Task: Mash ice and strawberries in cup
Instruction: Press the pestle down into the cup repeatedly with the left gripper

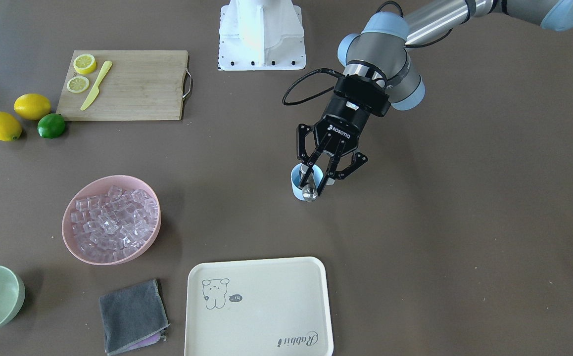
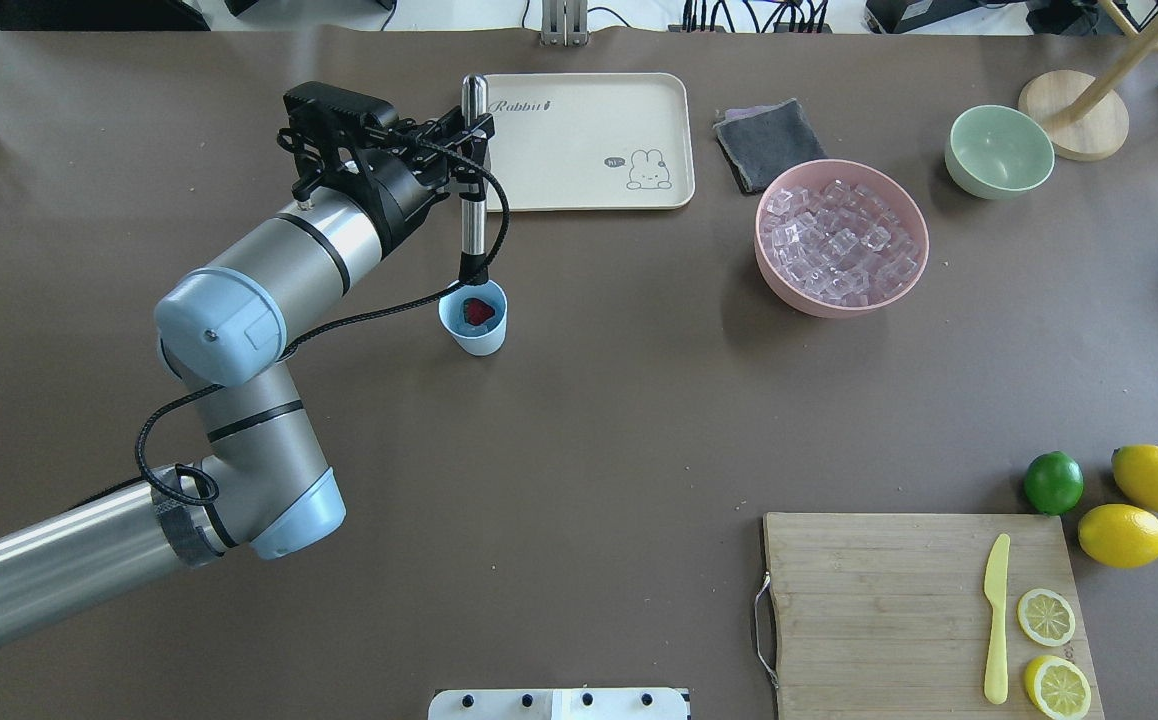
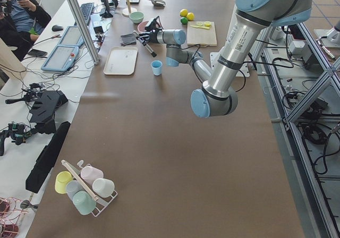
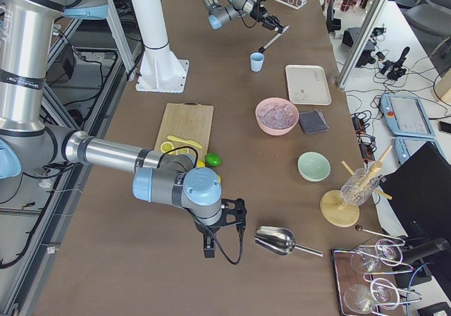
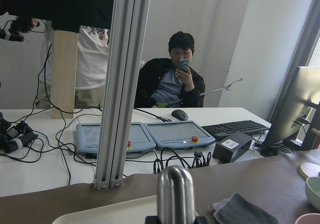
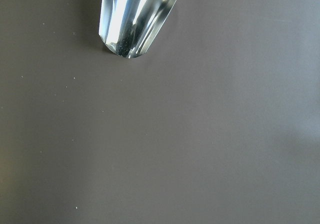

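Observation:
The light blue cup (image 2: 474, 335) stands mid-table, and a dark red strawberry (image 2: 479, 312) lies inside it. My left gripper (image 2: 472, 128) is shut on a silver muddler (image 2: 475, 205), which leans over the cup with its black tip at the rim. From the front, the gripper (image 1: 318, 175) hangs right over the cup (image 1: 296, 190). Ice (image 2: 839, 245) fills the pink bowl (image 2: 914, 285); I cannot tell whether any is in the cup. My right gripper (image 4: 224, 221) shows only in the exterior right view, and it is open.
A cream tray (image 2: 539, 190), grey cloth (image 2: 769, 140) and pale green bowl (image 2: 999, 150) line the far side. The cutting board (image 2: 869, 600) holds lemon halves and a yellow knife, with lemons and a lime beside it. A metal scoop (image 4: 278, 240) lies by my right gripper.

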You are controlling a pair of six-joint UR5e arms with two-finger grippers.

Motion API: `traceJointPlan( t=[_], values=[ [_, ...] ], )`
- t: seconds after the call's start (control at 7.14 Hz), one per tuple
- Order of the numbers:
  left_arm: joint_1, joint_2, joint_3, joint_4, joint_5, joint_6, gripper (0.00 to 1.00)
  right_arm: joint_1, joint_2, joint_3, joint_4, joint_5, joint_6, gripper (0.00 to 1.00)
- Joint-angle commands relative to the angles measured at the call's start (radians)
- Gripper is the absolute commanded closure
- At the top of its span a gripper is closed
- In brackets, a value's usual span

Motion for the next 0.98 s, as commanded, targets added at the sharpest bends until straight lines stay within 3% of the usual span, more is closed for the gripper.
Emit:
traceJointPlan(
  t=[0.0,0.56,0.84],
  values=[
    [0.002,-0.001,0.051,-0.036,0.001,0.000,0.69,0.003,0.009,-0.008,-0.005,-0.004,-0.002,0.01],
    [0.002,0.008,0.045,-0.076,0.051,0.003,0.69,0.001,0.055,-0.011,-0.040,-0.005,-0.002,0.01],
    [0.005,-0.001,0.007,-0.095,0.065,0.164,0.69,0.012,0.057,0.001,-0.037,-0.018,-0.002,0.01]
  ],
)
